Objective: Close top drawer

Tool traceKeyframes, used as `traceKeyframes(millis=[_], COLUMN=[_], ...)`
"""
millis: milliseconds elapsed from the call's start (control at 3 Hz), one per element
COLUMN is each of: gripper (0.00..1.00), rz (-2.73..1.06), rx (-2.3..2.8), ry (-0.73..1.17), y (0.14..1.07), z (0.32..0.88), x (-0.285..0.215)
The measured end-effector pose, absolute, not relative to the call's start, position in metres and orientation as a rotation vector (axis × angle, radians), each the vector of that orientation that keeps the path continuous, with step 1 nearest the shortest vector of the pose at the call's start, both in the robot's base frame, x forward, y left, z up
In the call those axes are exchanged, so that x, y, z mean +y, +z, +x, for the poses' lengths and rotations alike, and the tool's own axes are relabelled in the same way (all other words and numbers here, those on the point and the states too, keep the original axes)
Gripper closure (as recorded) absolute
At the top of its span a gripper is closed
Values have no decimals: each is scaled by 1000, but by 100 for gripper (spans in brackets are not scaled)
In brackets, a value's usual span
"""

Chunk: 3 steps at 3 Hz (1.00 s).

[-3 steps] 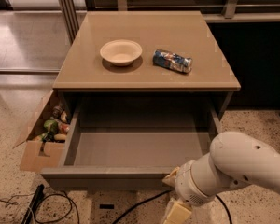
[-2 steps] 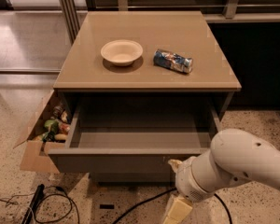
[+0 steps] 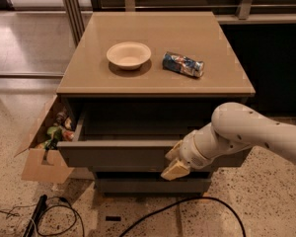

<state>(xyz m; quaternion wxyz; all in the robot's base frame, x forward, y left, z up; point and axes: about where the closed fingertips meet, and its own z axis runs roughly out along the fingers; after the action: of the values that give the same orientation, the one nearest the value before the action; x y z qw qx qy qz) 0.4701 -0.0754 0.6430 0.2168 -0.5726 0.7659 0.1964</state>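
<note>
The top drawer (image 3: 113, 154) of the grey-brown cabinet stands partly open, its flat front panel a short way out from the cabinet body. A broad part of its dark interior (image 3: 138, 132) shows under the cabinet top. My gripper (image 3: 175, 164) is at the end of the white arm coming in from the right. It rests against the drawer's front panel, right of centre.
On the cabinet top (image 3: 153, 78) sit a cream bowl (image 3: 129, 55) and a crushed can lying on its side (image 3: 183, 64). A cardboard box of items (image 3: 47, 142) stands on the floor at the cabinet's left. Black cables (image 3: 54, 216) lie on the speckled floor in front.
The drawer has slid inward, from wide open to about half open. The arm and gripper have moved forward toward the cabinet with the drawer front.
</note>
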Motion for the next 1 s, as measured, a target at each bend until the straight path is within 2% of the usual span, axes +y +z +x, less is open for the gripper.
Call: traceKeyframes(millis=[333, 667, 1000], gripper=[70, 70, 47], rz=[-1525, -1513, -1553], rx=[2140, 2141, 2099], ry=[460, 447, 448], y=[637, 638, 637], z=[525, 533, 525], x=[-98, -103, -89])
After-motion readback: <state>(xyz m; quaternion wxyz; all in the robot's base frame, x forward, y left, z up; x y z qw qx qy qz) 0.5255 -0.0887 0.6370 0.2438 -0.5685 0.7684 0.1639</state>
